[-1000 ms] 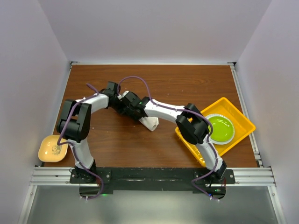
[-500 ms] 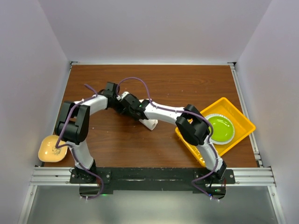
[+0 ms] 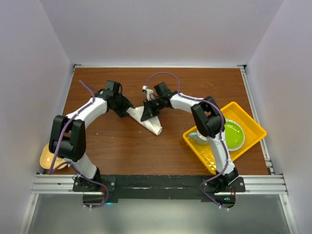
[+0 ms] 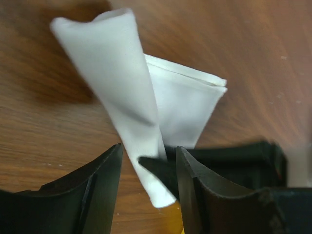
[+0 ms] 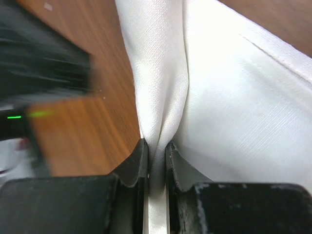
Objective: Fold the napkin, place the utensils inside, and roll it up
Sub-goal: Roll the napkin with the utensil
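Right hand [image 3: 148,109] is pinching the rolled napkin [image 3: 153,126] on the worktop [image 3: 195,87] overhead, left hand [image 3: 124,108] beside it. Left wrist: its fingers [image 4: 105,180] are standing apart around a loose tail. Right wrist: I'm clenching only a thin fold; pulling risks unrolling everything.

The napkin [image 3: 152,123] is white, the table [image 3: 195,87] brown, the tray [image 3: 204,153] yellow, the plate [image 3: 231,132] green.

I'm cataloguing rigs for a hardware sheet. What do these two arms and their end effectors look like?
The left arm and right arm have white links between bulky black joint housings, with a purple cable looping along each. The left end effector and right end effector have plain black fingers; no markings show.
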You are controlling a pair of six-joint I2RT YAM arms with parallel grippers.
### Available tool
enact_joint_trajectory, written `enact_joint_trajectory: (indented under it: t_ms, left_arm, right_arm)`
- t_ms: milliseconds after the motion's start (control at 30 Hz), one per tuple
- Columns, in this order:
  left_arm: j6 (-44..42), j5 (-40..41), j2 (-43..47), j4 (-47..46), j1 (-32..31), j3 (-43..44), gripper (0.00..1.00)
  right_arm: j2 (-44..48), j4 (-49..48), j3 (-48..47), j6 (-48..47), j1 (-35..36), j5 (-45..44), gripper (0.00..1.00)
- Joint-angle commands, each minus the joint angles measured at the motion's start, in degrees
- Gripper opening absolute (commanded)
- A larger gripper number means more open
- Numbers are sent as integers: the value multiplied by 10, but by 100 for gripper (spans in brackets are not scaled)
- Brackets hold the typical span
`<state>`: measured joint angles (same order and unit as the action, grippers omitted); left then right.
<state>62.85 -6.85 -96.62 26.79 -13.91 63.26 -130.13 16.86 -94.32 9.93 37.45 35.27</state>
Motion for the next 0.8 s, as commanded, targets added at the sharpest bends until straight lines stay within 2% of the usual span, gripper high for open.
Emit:
enact_joint_trajectory:
  t_ms: [0,67,267,300,500,700,767]
  left_arm:
    - [-26,-6,35,-13,-1,29,51]
    - [-25,-25,38,-50,-2,7,50]
    - [-8,-69,14,-130,-2,-17,36]
    - [-5,-85,10,-147,-2,-19,31]
    - [13,-105,-38,-235,-1,-45,16]
    - [3,-92,-93,-219,10,-53,9]
    - [-9,-84,-103,-196,12,-46,8]
  right_arm:
    - [-91,61,15,74,-65,142,0]
    - [-112,76,0,79,-73,148,0]
    - [-125,92,-8,84,-79,130,0]
    - [-127,93,-7,87,-80,124,0]
    - [-127,103,-14,88,-80,108,0]
    - [-92,159,-37,42,-79,53,10]
    - [-66,167,-43,33,-79,37,18]
